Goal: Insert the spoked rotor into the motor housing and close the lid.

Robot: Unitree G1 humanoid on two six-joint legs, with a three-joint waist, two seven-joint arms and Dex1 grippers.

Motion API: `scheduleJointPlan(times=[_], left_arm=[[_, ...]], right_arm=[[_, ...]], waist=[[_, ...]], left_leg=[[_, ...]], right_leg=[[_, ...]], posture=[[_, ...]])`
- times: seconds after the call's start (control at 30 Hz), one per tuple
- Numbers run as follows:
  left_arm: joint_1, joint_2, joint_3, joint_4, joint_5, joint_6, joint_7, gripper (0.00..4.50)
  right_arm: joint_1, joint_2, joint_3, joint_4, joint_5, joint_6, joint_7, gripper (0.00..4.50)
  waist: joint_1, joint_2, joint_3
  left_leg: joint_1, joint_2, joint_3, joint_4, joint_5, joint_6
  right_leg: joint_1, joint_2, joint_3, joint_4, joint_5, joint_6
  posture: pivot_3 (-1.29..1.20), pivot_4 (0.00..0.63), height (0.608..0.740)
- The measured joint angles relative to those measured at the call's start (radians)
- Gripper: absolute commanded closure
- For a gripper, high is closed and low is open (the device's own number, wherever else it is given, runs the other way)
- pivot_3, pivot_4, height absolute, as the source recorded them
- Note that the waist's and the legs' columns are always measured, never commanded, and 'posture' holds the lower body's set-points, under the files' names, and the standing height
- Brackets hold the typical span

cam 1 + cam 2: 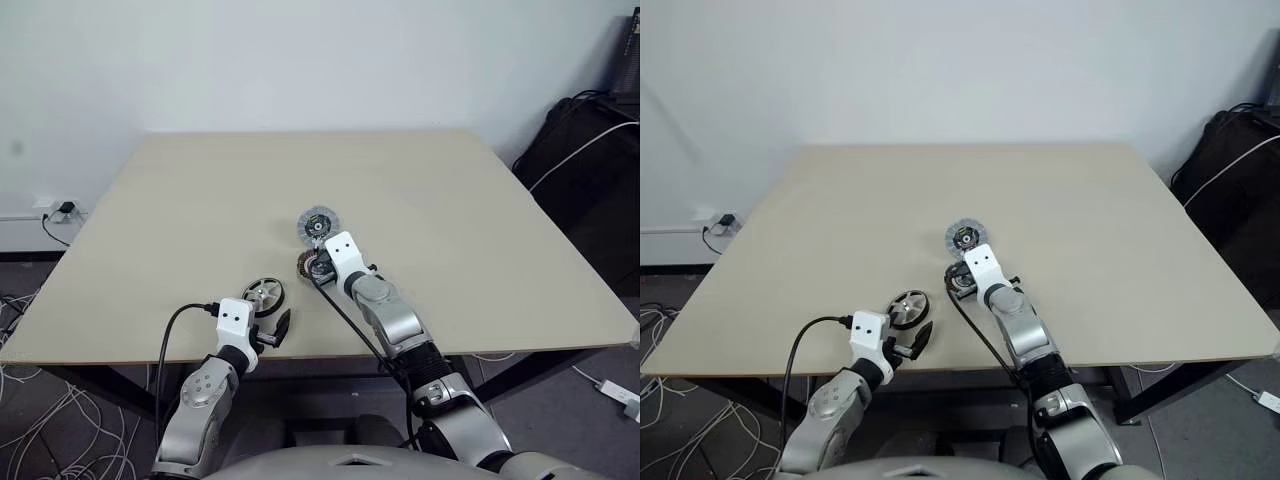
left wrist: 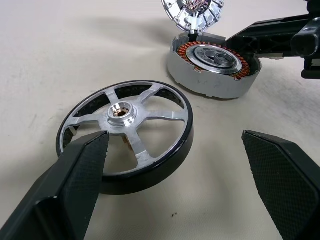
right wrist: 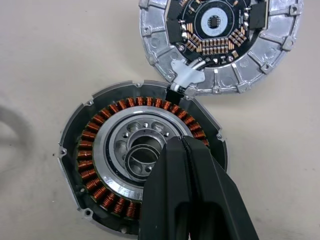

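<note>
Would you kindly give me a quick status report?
Left gripper open beside rotor. Right gripper shut over housing. Rotor not inserted; lid off, beside housing. Nothing blocking.

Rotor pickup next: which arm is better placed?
Left. Its open gripper already sits at the rotor, one finger beside its rim. The right gripper is shut, over the housing.
</note>
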Motion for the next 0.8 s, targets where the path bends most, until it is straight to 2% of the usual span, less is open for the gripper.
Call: scheduleJointPlan(times=[0.37,0.8], left_arm=[[0.010,0.001,0.000,-0.002,0.000,0.002,0.001,0.00],[0.012,0.003,-0.001,-0.002,0.000,0.004,-0.001,0.00]], right_arm=[[0.086,-0.026,0.022,-0.148,0.024,0.044,0.081,4.47],[0.112,-0.044,0.040,-0.190,0.022,0.090,0.091,4.47]], waist=[[0.001,-0.002,0.003],[0.001,-0.006,0.008]], left_leg=[[0.000,0.000,0.000,0.000,0.000,0.000],[-0.001,0.000,-0.001,0.000,0.000,0.000]], right_leg=[[0.000,0.000,0.000,0.000,0.000,0.000],[0.000,0.000,-0.001,-0.001,0.000,0.000]], posture=[[0.00,0.000,0.740],[0.00,0.000,0.740]])
